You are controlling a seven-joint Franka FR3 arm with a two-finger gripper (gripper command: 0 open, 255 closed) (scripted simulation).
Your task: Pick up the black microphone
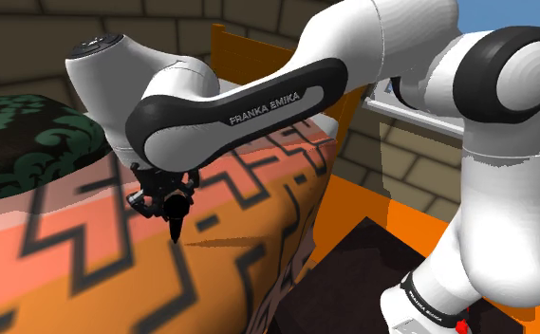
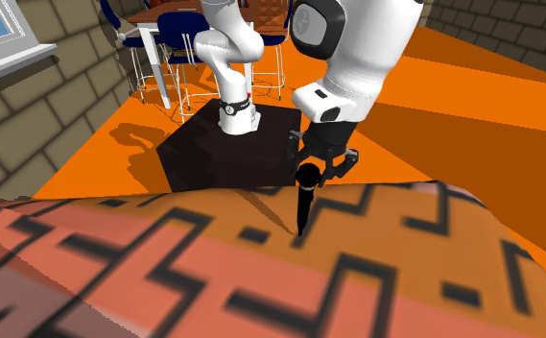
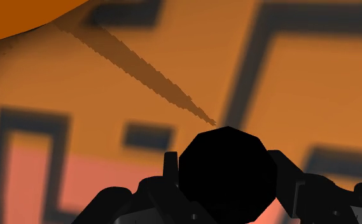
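Observation:
The black microphone [image 1: 176, 220] hangs upright, round head up and thin handle pointing down at the patterned bed cover [image 1: 87, 266]. My black gripper [image 1: 168, 196] is shut on its head. From the second exterior view the gripper [image 2: 310, 169] clasps the microphone [image 2: 303, 206], whose tip sits at or just above the cover, where its thin shadow meets it. In the wrist view the microphone's round head [image 3: 227, 159] sits between the two fingers [image 3: 170, 170] of the gripper [image 3: 227, 188].
The cover [image 2: 261, 278] is orange and salmon with black zigzag lines. A dark green patterned pillow [image 1: 21, 142] lies at the shoulder view's left. An orange board [image 1: 258, 57] stands behind the bed. The dark stand [image 2: 213, 144] sits on orange floor, with chairs [image 2: 155, 48] beyond.

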